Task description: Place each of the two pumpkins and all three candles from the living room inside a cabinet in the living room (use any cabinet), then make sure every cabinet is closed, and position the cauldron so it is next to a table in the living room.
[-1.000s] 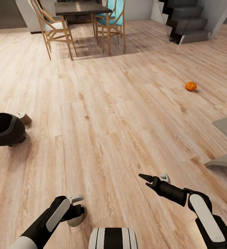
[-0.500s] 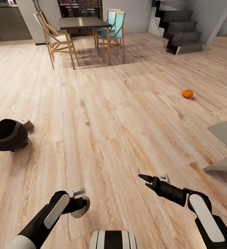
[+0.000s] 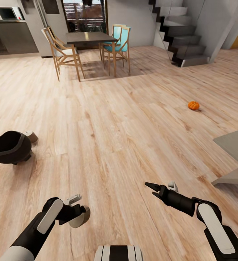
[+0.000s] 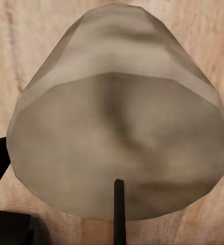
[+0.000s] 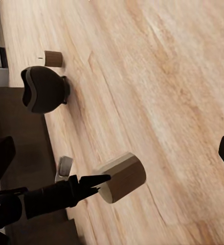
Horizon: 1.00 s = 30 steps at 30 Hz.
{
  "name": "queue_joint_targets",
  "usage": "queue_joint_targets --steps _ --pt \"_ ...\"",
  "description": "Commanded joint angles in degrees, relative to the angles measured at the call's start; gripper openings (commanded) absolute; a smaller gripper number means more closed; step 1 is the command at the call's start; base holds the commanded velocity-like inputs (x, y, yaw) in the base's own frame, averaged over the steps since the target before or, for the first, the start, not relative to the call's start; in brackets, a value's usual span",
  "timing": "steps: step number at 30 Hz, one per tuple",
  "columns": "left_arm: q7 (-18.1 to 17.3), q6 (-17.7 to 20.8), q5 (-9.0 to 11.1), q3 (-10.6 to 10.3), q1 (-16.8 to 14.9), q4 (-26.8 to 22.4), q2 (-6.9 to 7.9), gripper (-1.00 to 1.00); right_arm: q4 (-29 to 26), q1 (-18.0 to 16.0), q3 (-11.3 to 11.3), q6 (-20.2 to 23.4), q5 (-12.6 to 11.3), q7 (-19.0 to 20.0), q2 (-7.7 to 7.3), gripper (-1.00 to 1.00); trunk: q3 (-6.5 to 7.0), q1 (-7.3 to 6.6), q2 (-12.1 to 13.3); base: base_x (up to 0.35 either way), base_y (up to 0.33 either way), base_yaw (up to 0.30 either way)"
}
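Two candles (image 3: 79, 216) (image 3: 32, 136), one pumpkin (image 3: 193, 105), one cauldron (image 3: 9, 147).

Dark dining table (image 3: 90, 37) with wooden chairs (image 3: 62, 53), grey staircase (image 3: 182, 34), microwave (image 3: 10, 13), wood floor (image 3: 115, 123)

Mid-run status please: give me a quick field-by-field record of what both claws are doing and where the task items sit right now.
left claw: shut on a candle, carried above the floor
right claw: empty, jaws apart
cauldron: standing upright on the floor, on the robot's left
second candle: on the floor just behind the cauldron
pumpkin: alone on the floor, ahead right
dining table: far ahead, chairs around it
cabinet: cannot tell
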Motion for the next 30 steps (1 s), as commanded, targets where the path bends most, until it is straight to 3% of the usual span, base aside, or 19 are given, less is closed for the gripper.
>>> queue_joint_targets --steps 1,9,23,30 --pt "0.6 0.0 0.6 0.0 0.0 -0.1 0.07 -1.00 0.0 0.0 -0.1 0.3 0.6 0.6 0.03 1.00 0.19 -0.03 0.0 -0.082 0.000 0.000" --pt "0.7 0.1 0.5 0.8 0.1 -0.1 0.08 -1.00 -0.3 0.0 -0.1 0.2 0.6 0.6 0.07 1.00 1.97 -0.24 0.1 -0.233 0.000 0.050" --pt "0.8 0.1 0.1 0.7 0.1 -0.1 -0.02 -1.00 0.0 0.0 -0.1 0.0 0.6 0.5 0.07 1.00 5.40 -0.60 0.3 -0.022 0.000 0.263" --pt "0.8 0.1 0.0 0.7 0.1 -0.2 -0.02 -1.00 0.0 0.0 -0.1 0.0 0.6 0.5 0.07 1.00 7.13 -0.78 0.4 -0.194 0.000 0.276"
